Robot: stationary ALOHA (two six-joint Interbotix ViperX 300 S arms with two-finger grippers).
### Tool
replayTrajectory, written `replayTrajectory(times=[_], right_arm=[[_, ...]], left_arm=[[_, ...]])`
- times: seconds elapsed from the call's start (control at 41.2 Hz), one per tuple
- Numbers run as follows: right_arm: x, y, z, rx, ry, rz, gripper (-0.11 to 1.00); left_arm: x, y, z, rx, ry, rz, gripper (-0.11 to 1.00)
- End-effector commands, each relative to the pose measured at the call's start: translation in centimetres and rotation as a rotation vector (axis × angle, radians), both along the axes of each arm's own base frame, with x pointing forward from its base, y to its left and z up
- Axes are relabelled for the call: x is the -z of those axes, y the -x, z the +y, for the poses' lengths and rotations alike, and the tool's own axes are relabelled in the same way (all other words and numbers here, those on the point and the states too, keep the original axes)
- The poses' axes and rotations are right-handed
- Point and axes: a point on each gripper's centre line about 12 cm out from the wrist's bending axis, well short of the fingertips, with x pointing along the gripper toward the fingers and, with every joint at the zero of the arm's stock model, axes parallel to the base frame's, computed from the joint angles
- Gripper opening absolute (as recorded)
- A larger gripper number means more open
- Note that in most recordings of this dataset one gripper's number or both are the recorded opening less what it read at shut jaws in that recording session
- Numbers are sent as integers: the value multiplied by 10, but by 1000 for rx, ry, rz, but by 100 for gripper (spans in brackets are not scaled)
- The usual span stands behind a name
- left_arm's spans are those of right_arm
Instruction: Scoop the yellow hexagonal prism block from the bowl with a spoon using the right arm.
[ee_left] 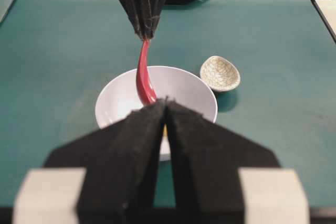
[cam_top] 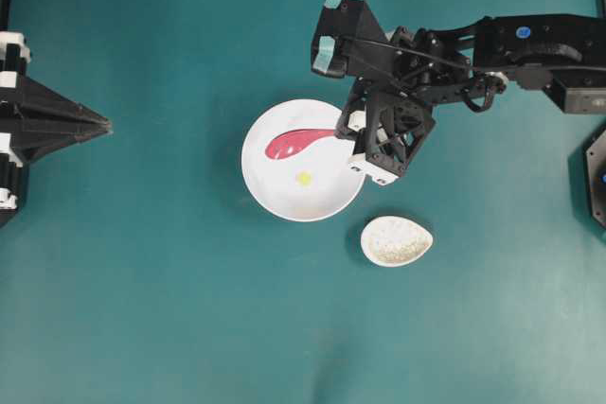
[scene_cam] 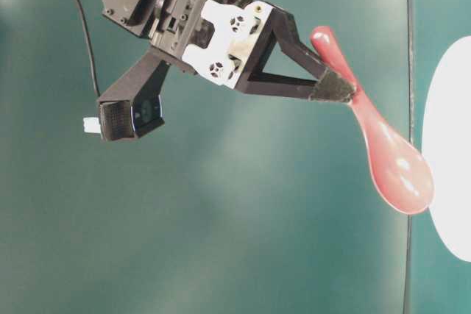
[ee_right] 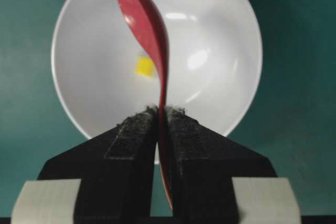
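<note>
R gripper (ee_right: 159, 116) clamps spoon (ee_right: 144, 30) above bowl (ee_right: 231, 35); yellow block (ee_right: 144, 66) inside

Teal table surface (cam_top: 142, 309). White bowl (cam_top: 270, 196) sits near centre; speckled beige spoon rest (cam_top: 396, 240) lies just beside it, lower right, apart.

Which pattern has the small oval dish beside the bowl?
Beige with fine crackle lines, the small oval dish shows it best in the left wrist view.

spoon rest (cam_top: 396, 240) beside bowl (cam_top: 275, 198)
</note>
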Motion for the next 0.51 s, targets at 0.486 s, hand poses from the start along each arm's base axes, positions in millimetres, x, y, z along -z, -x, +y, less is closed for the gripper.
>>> replayTrajectory(times=[0.486], right_arm=[[-24, 30, 12, 8, -31, 12, 7]], left_arm=[[-11, -2, 0, -1, -5, -26, 8]])
